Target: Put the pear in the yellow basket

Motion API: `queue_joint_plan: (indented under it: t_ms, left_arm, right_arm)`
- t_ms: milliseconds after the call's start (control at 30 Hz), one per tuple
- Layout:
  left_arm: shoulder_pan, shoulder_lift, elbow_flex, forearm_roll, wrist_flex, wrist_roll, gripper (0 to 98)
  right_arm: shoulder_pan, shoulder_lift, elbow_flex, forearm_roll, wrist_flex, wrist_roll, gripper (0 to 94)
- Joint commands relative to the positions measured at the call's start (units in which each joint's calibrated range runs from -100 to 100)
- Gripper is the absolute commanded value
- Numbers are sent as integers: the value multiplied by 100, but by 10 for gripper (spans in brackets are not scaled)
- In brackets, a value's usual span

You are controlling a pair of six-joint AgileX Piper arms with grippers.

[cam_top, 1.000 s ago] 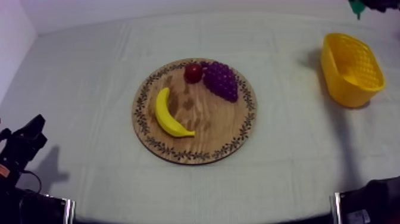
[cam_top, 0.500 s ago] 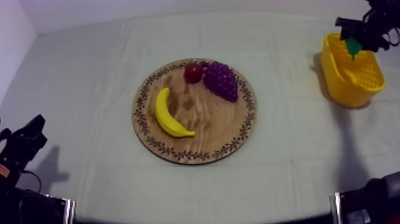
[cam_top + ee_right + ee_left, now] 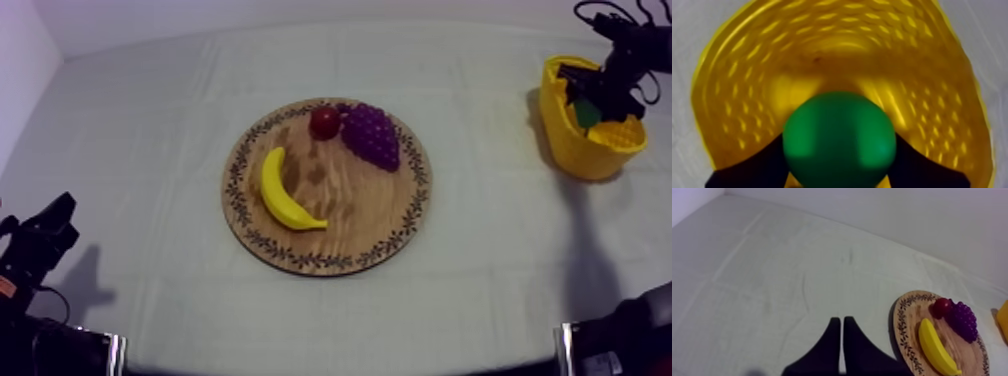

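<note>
The green pear (image 3: pixel 839 137) sits between the black fingers (image 3: pixel 757 167) of my right gripper (image 3: pixel 588 100), which is shut on it inside the yellow basket (image 3: pixel 556 125) at the table's right; the basket's woven wall (image 3: pixel 837 45) rises just behind the pear. In the top view the pear (image 3: pixel 587 112) shows as a green patch low in the basket. The round wooden board (image 3: pixel 355 215) lies mid-table. My left gripper (image 3: pixel 841 330) rests shut over the bare cloth, left of the board (image 3: pixel 907 333), and low at the left in the top view (image 3: pixel 48 225).
On the board lie a banana (image 3: pixel 283 192), a bunch of grapes (image 3: pixel 372 135) and a small red fruit (image 3: pixel 324 122). From the left wrist the banana (image 3: pixel 934 347), grapes (image 3: pixel 963 320) and red fruit (image 3: pixel 942 307) show too. Bare cloth spans between board and basket.
My right arm has come down from above the basket, lowering the pear into it. The left arm and the fruit on the board have not moved.
</note>
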Motion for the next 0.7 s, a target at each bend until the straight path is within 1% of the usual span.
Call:
queue_joint_plan:
  t_ms: [0, 100, 267, 333, 400, 467, 533, 600, 667]
  left_arm:
    - [1, 0, 2, -2, 1, 0, 1]
    - [1, 0, 2, -2, 1, 0, 1]
    - [1, 0, 2, -2, 1, 0, 1]
    - [1, 0, 2, -2, 1, 0, 1]
    - [1, 0, 2, -2, 1, -2, 1]
    - [1, 0, 2, -2, 1, -4, 1]
    - [1, 0, 2, -2, 1, -4, 1]
    - [1, 0, 2, -2, 1, -5, 1]
    - [1, 0, 2, -2, 1, -4, 1]
  right_arm:
    - [17, 17, 14, 83, 49, -161, 508]
    - [45, 29, 33, 176, 44, -281, 552]
    - [67, -12, 133, 491, -102, -630, 635]
    - [73, -44, 162, 555, -187, -683, 650]
    - [79, -88, 183, 540, -274, -642, 635]
    - [89, -149, 216, 510, -354, -631, 571]
    - [111, -252, 273, 465, -467, -643, 453]
    - [145, -424, 358, 325, -660, -542, 309]
    - [167, -653, 447, 96, -840, -344, 196]
